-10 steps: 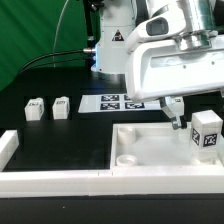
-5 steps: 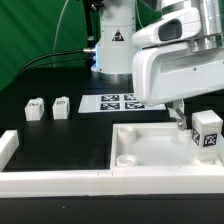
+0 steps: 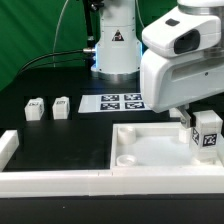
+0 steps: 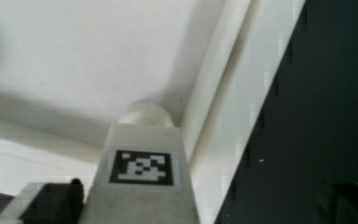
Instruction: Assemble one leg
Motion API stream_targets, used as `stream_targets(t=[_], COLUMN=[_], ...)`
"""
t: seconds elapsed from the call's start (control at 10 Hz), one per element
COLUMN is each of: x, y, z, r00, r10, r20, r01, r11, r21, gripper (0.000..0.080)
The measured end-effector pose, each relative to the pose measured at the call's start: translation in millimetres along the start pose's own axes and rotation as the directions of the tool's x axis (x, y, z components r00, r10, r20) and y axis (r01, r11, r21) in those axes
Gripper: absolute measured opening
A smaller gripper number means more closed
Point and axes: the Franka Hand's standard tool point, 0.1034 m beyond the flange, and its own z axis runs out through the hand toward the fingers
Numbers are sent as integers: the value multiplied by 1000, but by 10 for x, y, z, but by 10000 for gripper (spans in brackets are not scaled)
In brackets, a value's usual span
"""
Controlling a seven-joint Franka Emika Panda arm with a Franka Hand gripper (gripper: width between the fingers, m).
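Now my end effector (image 4: 208, 198) has shifted over the leg (image 3: 207, 133) standing in the tabletop (image 3: 160, 152); it's open, empty, ready to grasp.

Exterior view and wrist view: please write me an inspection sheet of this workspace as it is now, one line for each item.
Surface: black table.
Job's things: one leg stands upright in the white tabletop at the exterior view's right; a second leg and a third leg sit on the table at the left.
Clutter: marker board; white border bars along the near edge.
Grippers: gripper open, fingers on either side of the upright leg, not closed on it.
Cables: black cable behind the table.
Surroundings: green backdrop.
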Motion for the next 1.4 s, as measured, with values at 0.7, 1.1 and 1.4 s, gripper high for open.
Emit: stream_targets(t=[0.7, 1.1, 1.4], x=[17, 21, 21], y=[124, 98, 98], z=[-16, 3, 2], r00=[999, 999, 997], r10=[51, 42, 70], r20=[-13, -12, -13], r01=[-51, -42, -70], r11=[999, 999, 997], r21=[-8, -8, -7], gripper=[649, 294, 294])
